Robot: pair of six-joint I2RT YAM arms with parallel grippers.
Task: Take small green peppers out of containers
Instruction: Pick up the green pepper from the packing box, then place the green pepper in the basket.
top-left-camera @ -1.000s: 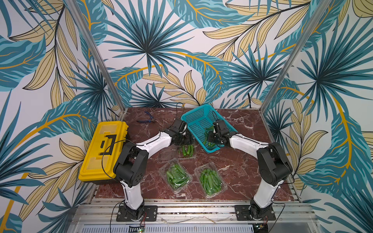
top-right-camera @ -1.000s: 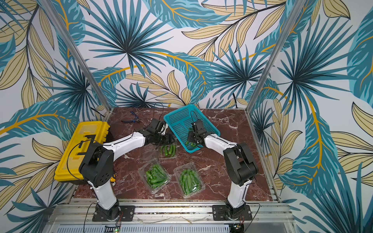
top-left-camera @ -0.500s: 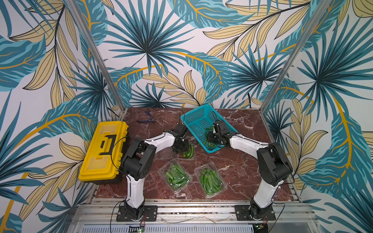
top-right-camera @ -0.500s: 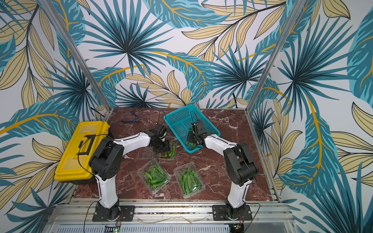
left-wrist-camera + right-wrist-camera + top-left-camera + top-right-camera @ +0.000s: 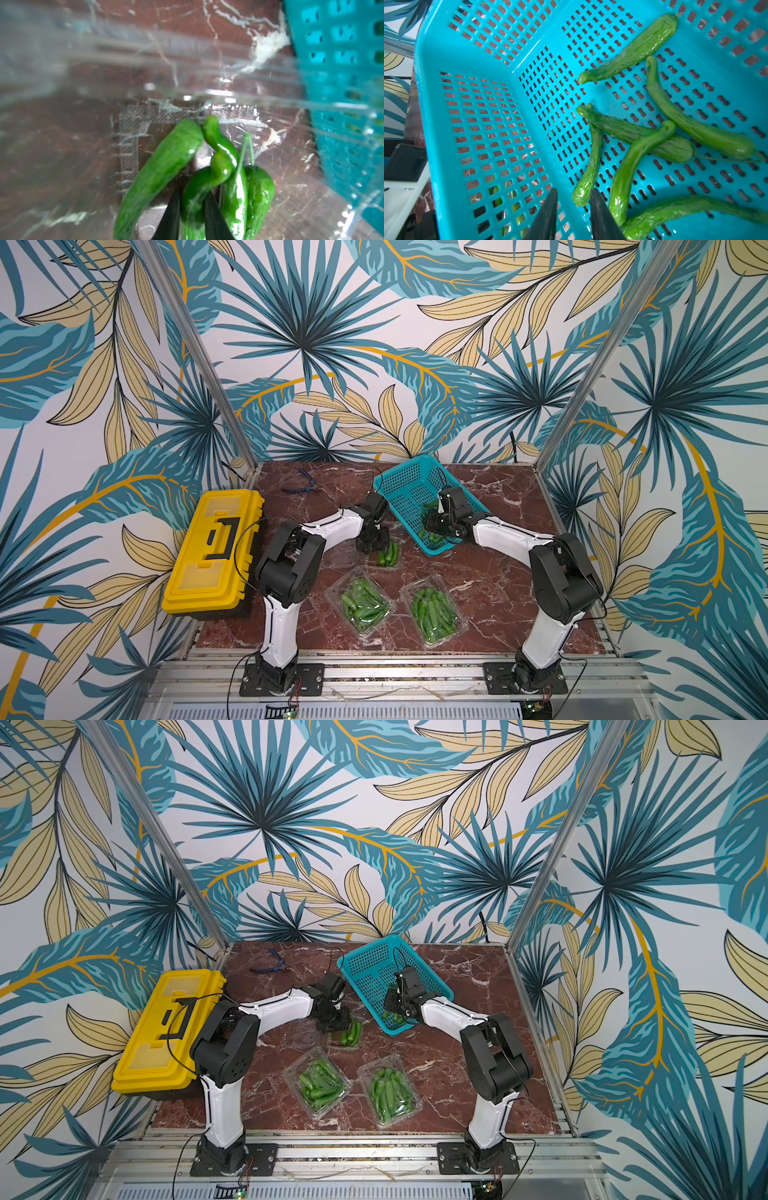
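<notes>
Curled pepper (image 5: 199,187), one of a few left in the open far box (image 5: 384,568) beside the basket (image 5: 405,483): now pinched in the left gripper (image 5: 192,197), lowered in and narrowed within the last second. Looks ready for lifting out. Right gripper (image 5: 573,192) unmoved over the basket floor, jaws slack around a loose pepper (image 5: 589,166) already delivered. Two near boxes (image 5: 333,594) still full, untouched.

1. A teal basket (image 5: 471,52) fills the view, with the marble table (image 5: 415,116) showing through its holes.
2. Six small green peppers (image 5: 629,49) lie on its perforated floor, several crossing.
3. The right tool (image 5: 573,190) has its black fingers parted, with one pepper's end between the tips.
</notes>
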